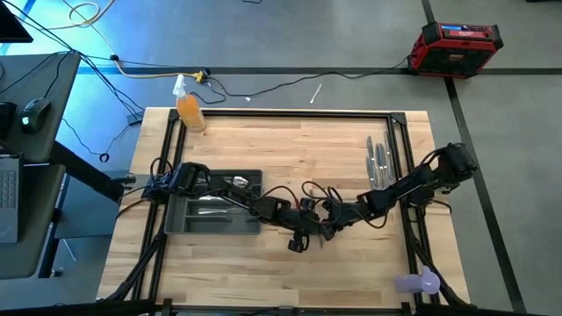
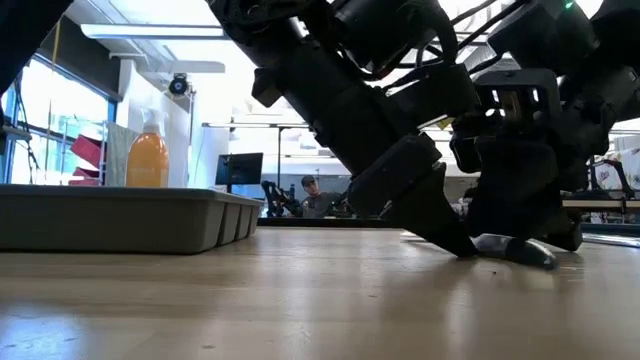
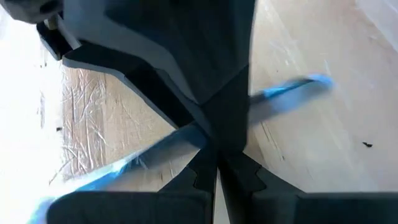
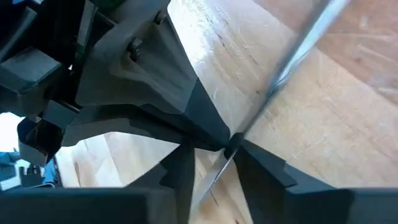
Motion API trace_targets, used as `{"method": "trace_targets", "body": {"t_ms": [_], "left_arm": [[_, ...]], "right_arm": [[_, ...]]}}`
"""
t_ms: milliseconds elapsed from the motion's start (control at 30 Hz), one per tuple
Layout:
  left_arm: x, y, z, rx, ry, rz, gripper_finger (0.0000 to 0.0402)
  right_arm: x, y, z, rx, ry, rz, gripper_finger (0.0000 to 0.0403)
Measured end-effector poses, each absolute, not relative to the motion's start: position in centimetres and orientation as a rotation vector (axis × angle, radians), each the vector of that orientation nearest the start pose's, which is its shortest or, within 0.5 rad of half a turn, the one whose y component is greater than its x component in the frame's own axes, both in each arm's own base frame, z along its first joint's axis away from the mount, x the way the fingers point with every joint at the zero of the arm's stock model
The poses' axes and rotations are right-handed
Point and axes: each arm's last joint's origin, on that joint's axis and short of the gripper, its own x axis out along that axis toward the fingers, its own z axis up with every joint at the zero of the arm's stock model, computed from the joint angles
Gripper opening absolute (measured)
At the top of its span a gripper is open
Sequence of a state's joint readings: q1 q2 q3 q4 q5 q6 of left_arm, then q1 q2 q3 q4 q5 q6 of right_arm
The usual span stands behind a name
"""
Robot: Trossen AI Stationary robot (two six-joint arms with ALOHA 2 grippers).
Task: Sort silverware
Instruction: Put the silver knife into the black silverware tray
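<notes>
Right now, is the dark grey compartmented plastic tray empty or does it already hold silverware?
Not empty. The high view shows shiny silver metal pieces lying inside the dark grey compartmented plastic tray; how many there are, and of which type, cannot be told.

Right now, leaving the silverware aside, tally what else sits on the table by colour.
Orange: 1, spray bottle
Dark grey: 1, tray
Purple: 1, small object near the table's corner
Total: 3

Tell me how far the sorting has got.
A few pieces already lie in the tray. Both grippers meet mid-table at one utensil: the left gripper is shut against it, the right gripper closing around it. A row of silverware near the right edge still waits.
</notes>
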State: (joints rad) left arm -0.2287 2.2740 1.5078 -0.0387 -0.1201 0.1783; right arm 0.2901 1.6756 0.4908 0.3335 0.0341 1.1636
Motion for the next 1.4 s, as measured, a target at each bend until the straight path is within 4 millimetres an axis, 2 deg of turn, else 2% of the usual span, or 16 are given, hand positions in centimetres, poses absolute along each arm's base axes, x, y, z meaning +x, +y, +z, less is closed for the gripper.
{"method": "trace_targets", "body": {"t_ms": [167, 267, 333, 533, 700, 833, 967, 1200, 1300, 1400], "left_arm": [[45.5, -10.4, 12.8, 0.399, 0.841, -0.183, 0.0000], [44.8, -10.9, 15.0, 0.436, 0.834, -0.234, 0.0002], [44.4, -10.9, 15.6, 0.448, 0.847, -0.263, 0.0009], [44.6, -9.7, 15.1, 0.520, 0.874, -0.266, 0.0075], [44.6, -7.6, 13.5, 0.490, 0.980, -0.224, 0.0141], [44.3, -6.5, 13.2, 0.455, 1.039, -0.216, 0.0164], [44.2, -5.9, 13.1, 0.407, 1.068, -0.245, 0.0139], [44.2, -5.4, 12.4, 0.352, 1.094, -0.264, 0.0019], [44.1, -5.6, 12.4, 0.349, 1.098, -0.260, 0.0010], [44.0, -6.0, 12.7, 0.369, 1.093, -0.248, 0.0004]], "right_arm": [[24.8, 7.2, 8.7, 0.842, 0.870, -0.275, 0.0015], [24.9, 7.3, 8.8, 0.781, 0.895, -0.264, 0.0007], [24.9, 7.4, 8.9, 0.747, 0.907, -0.246, 0.0004], [25.3, 7.6, 9.2, 0.639, 0.924, -0.167, 0.0002], [26.0, 7.9, 9.8, 0.554, 0.974, -0.144, 0.0000], [26.2, 8.0, 10.3, 0.508, 1.050, -0.167, 0.0000], [26.5, 8.1, 10.6, 0.487, 1.059, -0.165, 0.0000], [27.1, 8.3, 11.2, 0.451, 1.051, -0.135, 0.0001], [27.4, 8.5, 11.6, 0.413, 1.070, -0.092, 0.0006], [27.8, 8.7, 12.2, 0.430, 1.097, -0.064, 0.0040]]}}
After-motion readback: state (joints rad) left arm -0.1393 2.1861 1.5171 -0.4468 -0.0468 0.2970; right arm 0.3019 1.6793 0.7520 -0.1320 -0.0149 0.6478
